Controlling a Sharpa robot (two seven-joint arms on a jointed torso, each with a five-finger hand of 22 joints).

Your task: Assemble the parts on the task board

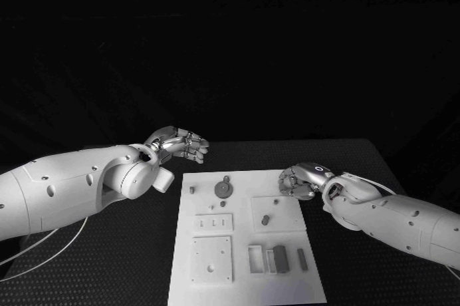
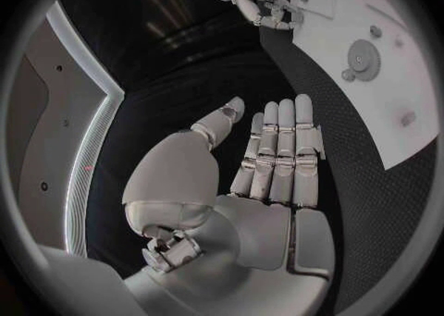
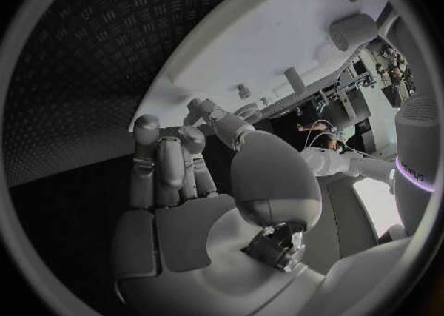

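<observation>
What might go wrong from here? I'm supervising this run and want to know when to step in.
The right hand has its fingers curled at the task board's far right corner, beside a raised plate; closing further could nudge the board or plate. The gear-like part lies loose nearby and might get knocked. The left hand hovers open off the board, so nothing steadies it.

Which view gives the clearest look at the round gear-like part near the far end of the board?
The head view: the gear part lies unobstructed on the task board, seen from above. The left wrist view also shows it, but bent near the circle's rim. In the right wrist view I cannot pick it out.
</observation>
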